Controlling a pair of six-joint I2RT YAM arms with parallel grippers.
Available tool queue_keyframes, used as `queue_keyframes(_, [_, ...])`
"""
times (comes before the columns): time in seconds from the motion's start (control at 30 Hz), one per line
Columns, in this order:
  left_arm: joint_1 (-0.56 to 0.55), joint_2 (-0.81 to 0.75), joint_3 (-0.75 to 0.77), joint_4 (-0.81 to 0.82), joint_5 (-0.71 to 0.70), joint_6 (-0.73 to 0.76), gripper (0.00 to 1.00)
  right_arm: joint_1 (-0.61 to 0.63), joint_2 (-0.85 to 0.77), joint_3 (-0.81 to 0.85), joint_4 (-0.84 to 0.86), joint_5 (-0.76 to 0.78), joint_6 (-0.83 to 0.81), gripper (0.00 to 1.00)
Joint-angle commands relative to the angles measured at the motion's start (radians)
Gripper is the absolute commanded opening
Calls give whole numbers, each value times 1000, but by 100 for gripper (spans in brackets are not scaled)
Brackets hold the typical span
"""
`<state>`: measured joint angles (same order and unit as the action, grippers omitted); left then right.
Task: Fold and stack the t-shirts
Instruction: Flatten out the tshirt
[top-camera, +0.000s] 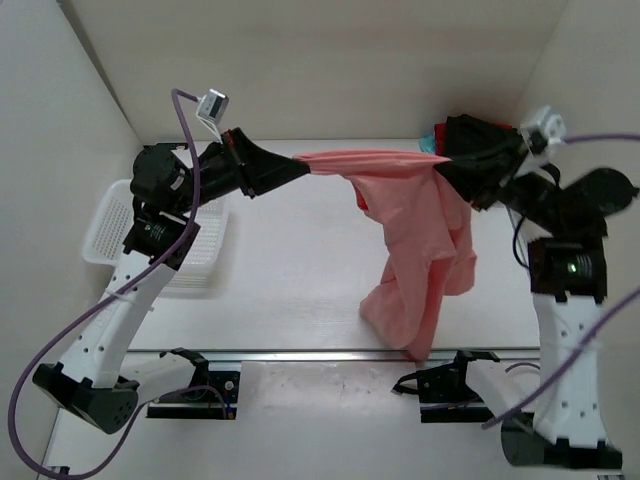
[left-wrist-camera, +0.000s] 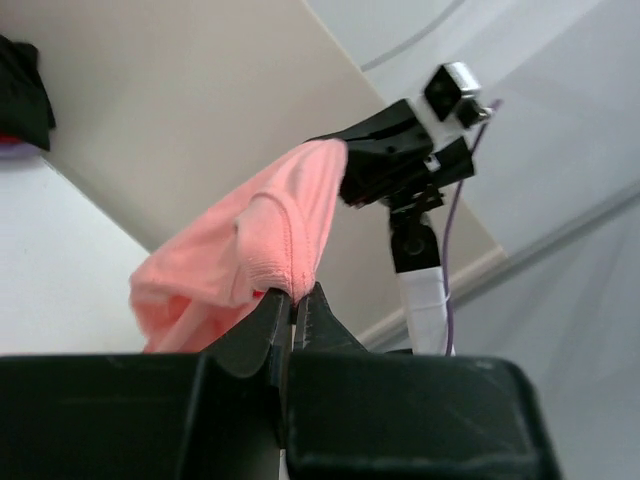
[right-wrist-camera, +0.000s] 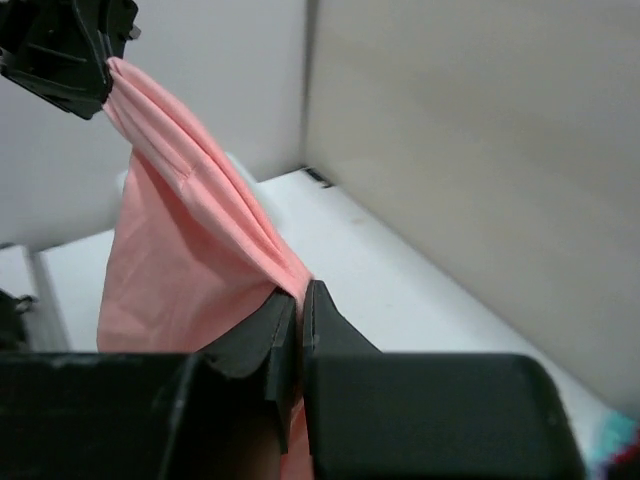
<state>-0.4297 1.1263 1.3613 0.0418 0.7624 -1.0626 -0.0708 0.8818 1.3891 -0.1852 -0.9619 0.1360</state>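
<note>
Hanging above the table (top-camera: 290, 290), the salmon-pink t-shirt (top-camera: 415, 230) has one edge pulled taut between both pincers. That edge runs left to right across the far half of the table, while the rest drapes down from its right end, with the lowest folds on the tabletop near the front. The left gripper (left-wrist-camera: 295, 298) is pinched tight on one end and the right gripper (right-wrist-camera: 301, 292) on the other. Folded shirts (top-camera: 432, 138) peek out behind the right gripper, and a white basket (top-camera: 105, 235) sits far left.
</note>
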Motion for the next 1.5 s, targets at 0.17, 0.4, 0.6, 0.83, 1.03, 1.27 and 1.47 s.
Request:
queue_keyframes(0.17, [127,110,-76,93,-336,-134,0,86,567,219,246,-61,204,0])
queue_keyframes(0.4, [174,358,307,-34,-171,-2,0,105,798,561,52,31,94,0])
queue_keyframes(0.6, [135,409,366,0,-28,-2,0,-1,611,355,90,-37,131,0])
queue_keyframes(0.83, [22,253,328,-216,-98,239,0,-20,320,148,153,-158,186,0])
queue_keyframes(1.03, [16,34,190,-266,-259,285,0,-81,123,11,211,-267,337,0])
queue_keyframes(1.27, [89,1,3,-166,-505,204,0,38,417,72,354,-287,413,0])
queue_keyframes(1.47, [98,329,111,-241,-707,210,0,104,1021,758,-336,159,111,38])
